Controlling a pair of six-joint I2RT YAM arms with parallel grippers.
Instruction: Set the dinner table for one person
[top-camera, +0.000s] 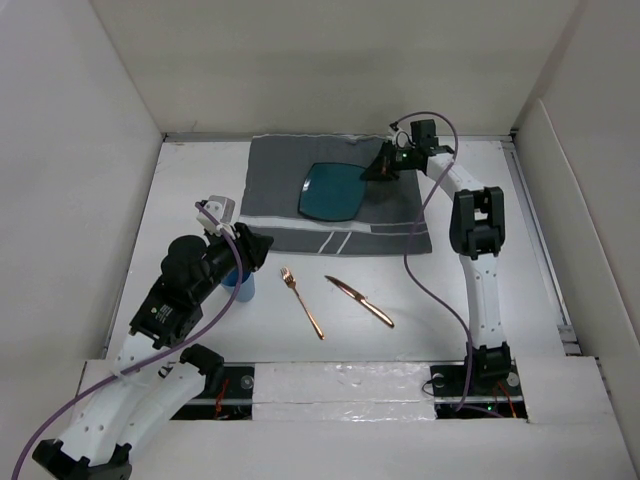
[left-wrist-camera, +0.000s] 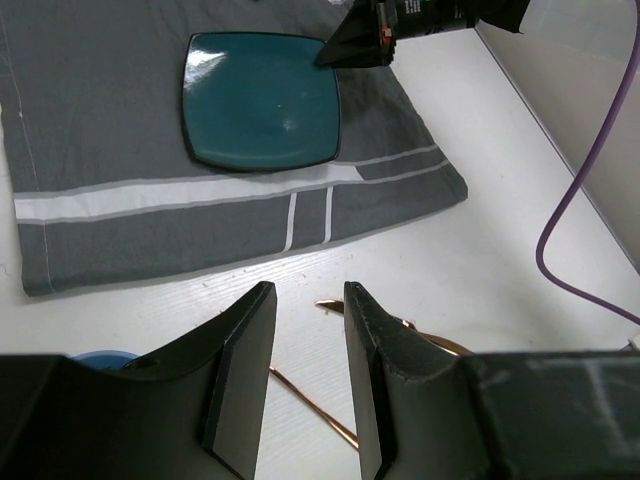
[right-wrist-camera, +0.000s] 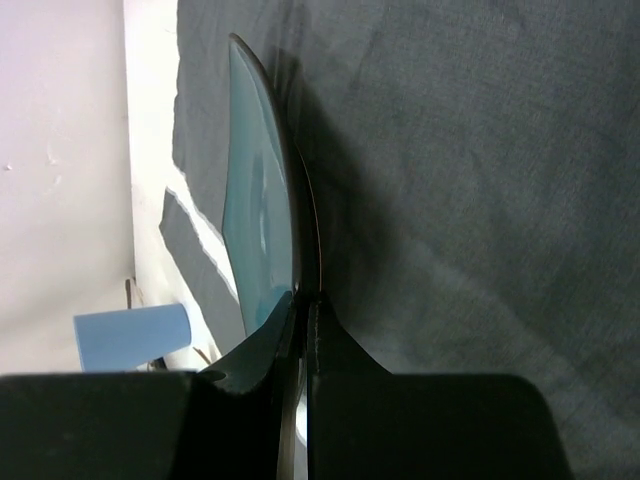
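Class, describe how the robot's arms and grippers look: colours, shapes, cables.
The left arm and right arm have white links and black joints. A purple cable runs along each. The left gripper and right gripper have black, wedge-shaped fingers.

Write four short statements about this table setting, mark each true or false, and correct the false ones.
1. The teal plate lies on the grey placemat. True.
2. The right gripper hangs open, clear of the plate. False: it is shut on the plate's rim at the far right corner.
3. The fork and knife lie on the placemat. False: both lie on the bare dinner table, nearer the arms than the placemat.
4. The left gripper holds nothing. True: its jaws stand apart with only the table showing between them.
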